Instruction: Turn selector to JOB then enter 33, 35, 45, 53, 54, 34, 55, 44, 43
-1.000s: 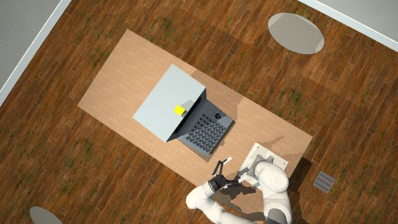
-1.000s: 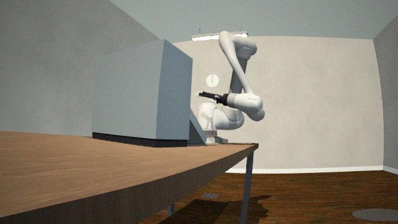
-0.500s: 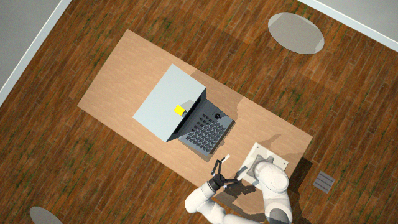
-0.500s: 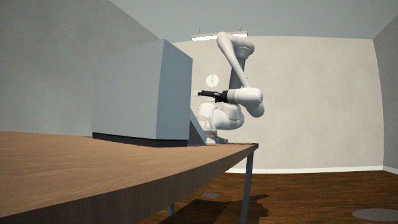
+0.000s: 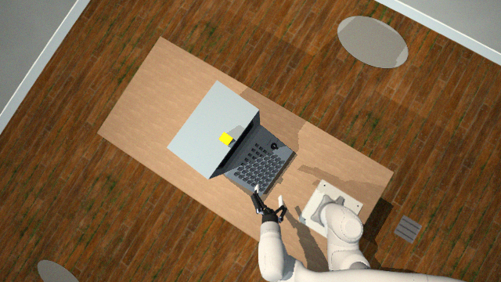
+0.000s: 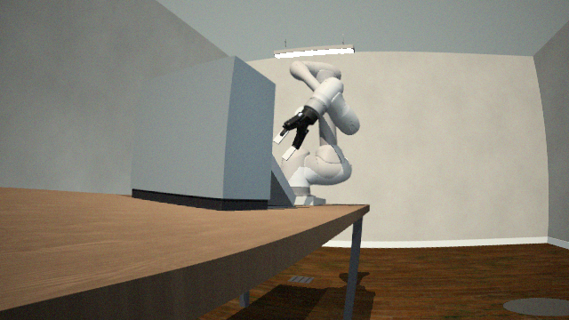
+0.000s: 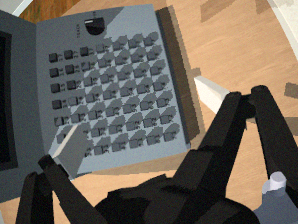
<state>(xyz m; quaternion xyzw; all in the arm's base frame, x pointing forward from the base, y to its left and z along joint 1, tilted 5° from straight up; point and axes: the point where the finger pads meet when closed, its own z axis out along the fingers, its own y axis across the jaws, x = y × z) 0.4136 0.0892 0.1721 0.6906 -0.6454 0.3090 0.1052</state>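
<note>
The grey box machine (image 5: 211, 125) (image 6: 204, 133) stands mid-table, with a small yellow patch (image 5: 225, 138) on its top. Its sloped dark keypad (image 5: 260, 166) (image 7: 109, 87) carries rows of small grey keys. I see no key lit, and the printed names are too small to read. A dark round selector knob (image 5: 274, 146) (image 7: 95, 26) sits at the panel's far corner. My gripper (image 5: 268, 195) (image 6: 284, 146) (image 7: 138, 112) is open and empty. It hovers above the keypad's near edge, tilted down toward the keys and touching nothing.
The wooden table (image 5: 156, 78) (image 6: 133, 231) carries the machine and my white base plate (image 5: 352, 200) at its right end. My arm reaches in from the lower right. Grey discs (image 5: 372, 41) and a vent (image 5: 408, 229) lie on the wood floor.
</note>
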